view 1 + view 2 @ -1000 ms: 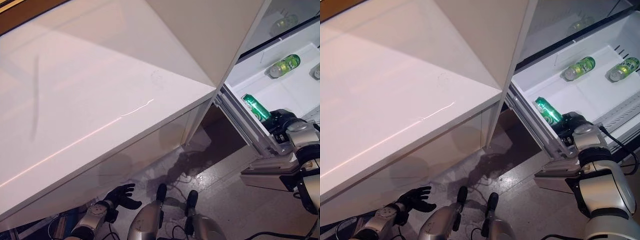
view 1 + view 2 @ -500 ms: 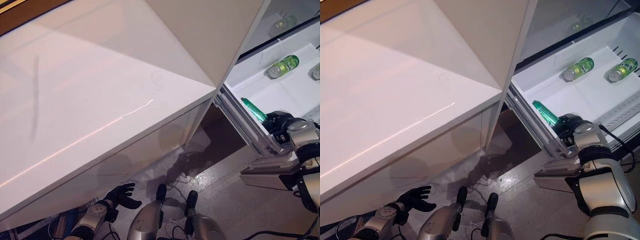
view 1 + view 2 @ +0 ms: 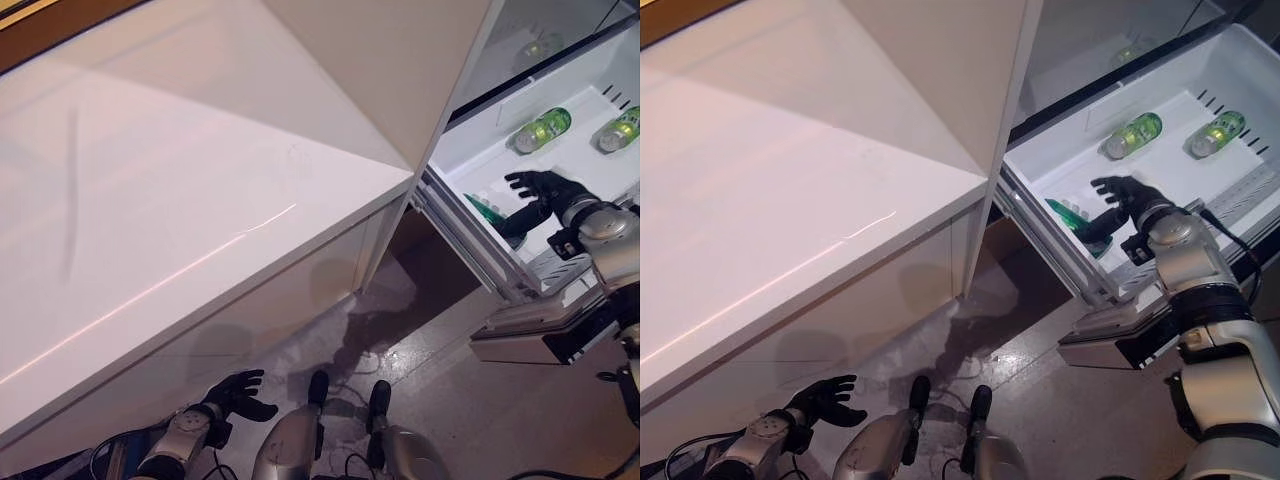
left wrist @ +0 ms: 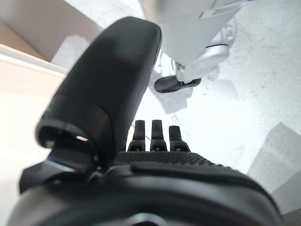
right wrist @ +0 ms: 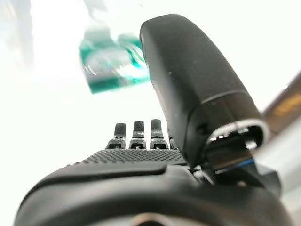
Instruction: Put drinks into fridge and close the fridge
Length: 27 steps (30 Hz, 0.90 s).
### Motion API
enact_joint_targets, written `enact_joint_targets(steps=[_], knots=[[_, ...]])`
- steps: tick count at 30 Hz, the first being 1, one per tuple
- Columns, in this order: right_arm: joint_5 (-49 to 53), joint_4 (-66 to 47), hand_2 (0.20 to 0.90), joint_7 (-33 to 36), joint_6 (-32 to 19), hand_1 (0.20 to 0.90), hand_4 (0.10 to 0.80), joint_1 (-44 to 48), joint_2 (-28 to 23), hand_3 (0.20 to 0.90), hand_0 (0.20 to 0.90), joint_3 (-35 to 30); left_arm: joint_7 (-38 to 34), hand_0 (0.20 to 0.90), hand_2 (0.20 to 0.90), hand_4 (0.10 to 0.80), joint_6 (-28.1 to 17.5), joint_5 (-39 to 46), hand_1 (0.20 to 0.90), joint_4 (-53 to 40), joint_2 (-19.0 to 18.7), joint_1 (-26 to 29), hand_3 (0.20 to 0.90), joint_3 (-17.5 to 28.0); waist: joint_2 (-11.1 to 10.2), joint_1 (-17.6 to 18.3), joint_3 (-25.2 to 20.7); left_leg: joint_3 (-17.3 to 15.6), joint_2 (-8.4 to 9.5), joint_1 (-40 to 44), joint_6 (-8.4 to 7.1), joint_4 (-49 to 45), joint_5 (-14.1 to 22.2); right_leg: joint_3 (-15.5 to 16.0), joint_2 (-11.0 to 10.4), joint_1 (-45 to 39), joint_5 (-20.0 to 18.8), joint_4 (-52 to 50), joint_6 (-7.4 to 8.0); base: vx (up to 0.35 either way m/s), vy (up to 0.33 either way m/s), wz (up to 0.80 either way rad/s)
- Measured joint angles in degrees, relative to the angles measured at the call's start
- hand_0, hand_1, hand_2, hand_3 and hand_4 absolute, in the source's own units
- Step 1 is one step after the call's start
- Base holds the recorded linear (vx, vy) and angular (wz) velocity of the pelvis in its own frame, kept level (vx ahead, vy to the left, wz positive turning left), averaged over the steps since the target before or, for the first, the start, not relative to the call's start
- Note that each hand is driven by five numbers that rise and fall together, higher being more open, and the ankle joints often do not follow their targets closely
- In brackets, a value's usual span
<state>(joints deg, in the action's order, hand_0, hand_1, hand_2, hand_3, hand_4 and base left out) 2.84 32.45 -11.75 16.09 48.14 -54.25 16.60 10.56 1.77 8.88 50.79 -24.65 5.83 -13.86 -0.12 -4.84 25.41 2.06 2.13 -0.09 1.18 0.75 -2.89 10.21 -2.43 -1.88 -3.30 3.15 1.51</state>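
The fridge drawer stands pulled out at the right of the scene, below the closed fridge door, and beside a long white counter that fills the left and centre. Inside the drawer, two pale green bottles lie on their sides toward the back: one bottle nearer the middle and a second bottle further right, apart from each other. A dark green can lies on its side near the drawer's front wall. The right hand reaches into the drawer just above and beside the can, its fingers spread apart and straight, holding nothing; the right wrist view shows the can lying past the extended fingers, clear of them. Whether the thumb touches the can cannot be told. The left hand hangs low at the lower left, under the counter's edge and above the grey floor, its fingers open and relaxed, holding nothing.
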Motion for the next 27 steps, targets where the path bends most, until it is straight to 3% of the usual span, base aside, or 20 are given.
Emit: enact_joint_targets(steps=[4,8,10,12,17,22,27], knots=[[5.4,-9.0,0.9,2.3,-1.4,0.9,0.8,-6.7,-0.2,0.9,0.9,-9.8,0.0,0.9,0.9,0.8,-0.1,-1.8,0.9,0.7,0.1,-1.1,0.9,1.5,-2.6,1.2,-1.5,-1.2,-0.07,1.2,0.06,0.6,0.1,-1.4,0.0,-0.5,0.0,0.1,0.07,0.033,0.015,-0.16],[18.3,-12.8,0.9,7.1,-4.4,0.9,0.8,-14.4,0.2,0.9,0.9,-17.5,0.0,0.9,0.9,0.8,-0.5,-3.1,0.9,3.2,0.5,-2.2,0.9,1.5,-4.0,2.3,-4.1,-2.9,-0.13,2.7,0.28,1.6,0.2,-2.9,0.0,-0.9,0.2,0.1,0.31,0.068,0.014,-0.22],[26.2,-13.3,0.9,12.5,-8.5,0.9,0.8,-18.8,3.0,0.9,0.9,-22.1,-0.1,0.9,0.9,0.8,-0.7,-3.3,0.9,4.8,1.6,-3.4,0.9,1.6,-3.8,3.6,-7.0,-3.2,-0.09,3.1,0.23,2.3,0.4,-3.5,-0.1,-0.9,0.4,0.2,0.55,0.074,0.007,-0.12],[31.4,-13.7,0.9,20.5,-15.9,0.9,0.8,-21.6,9.6,0.9,0.9,-26.9,0.0,0.9,0.9,0.8,-0.8,-3.7,0.9,5.6,2.6,-5.1,0.9,1.5,-3.3,4.6,-9.7,-3.8,-0.08,3.6,0.75,2.4,0.6,-4.4,0.0,-1.0,0.5,0.2,0.68,0.056,0.006,-0.18],[33.9,-13.6,0.9,33.3,-25.3,0.9,0.8,-26.0,17.0,0.9,0.9,-29.9,0.0,0.9,0.9,0.8,-0.8,-4.9,0.9,6.9,5.0,-5.1,0.9,0.5,-0.7,6.1,-11.5,-5.0,0.05,5.0,1.15,0.1,2.4,-5.9,-0.2,-1.9,1.8,-2.1,1.04,0.075,0.003,-0.16],[41.7,-6.8,0.9,38.0,-26.8,0.9,0.8,-28.8,20.2,0.9,0.9,-30.0,0.0,0.9,0.9,0.8,-0.9,-4.4,0.9,8.0,5.3,-4.1,0.9,-1.4,-0.2,6.5,-11.7,-5.0,0.31,4.0,1.41,-8.0,6.7,-5.6,-1.2,-0.1,7.7,-12.5,1.01,0.062,-0.009,0.03],[46.5,-3.4,0.9,39.2,-27.2,0.9,0.8,-29.0,20.2,0.9,0.9,-30.2,-0.1,0.9,0.9,0.8,-1.0,-3.7,0.9,7.8,5.3,-3.6,0.9,-1.6,-0.4,6.0,-11.6,-4.7,1.6,-0.9,1.86,-17.7,10.8,-5.6,-3.0,5.8,13.6,-24.5,0.86,0.008,0.048,0.08]])
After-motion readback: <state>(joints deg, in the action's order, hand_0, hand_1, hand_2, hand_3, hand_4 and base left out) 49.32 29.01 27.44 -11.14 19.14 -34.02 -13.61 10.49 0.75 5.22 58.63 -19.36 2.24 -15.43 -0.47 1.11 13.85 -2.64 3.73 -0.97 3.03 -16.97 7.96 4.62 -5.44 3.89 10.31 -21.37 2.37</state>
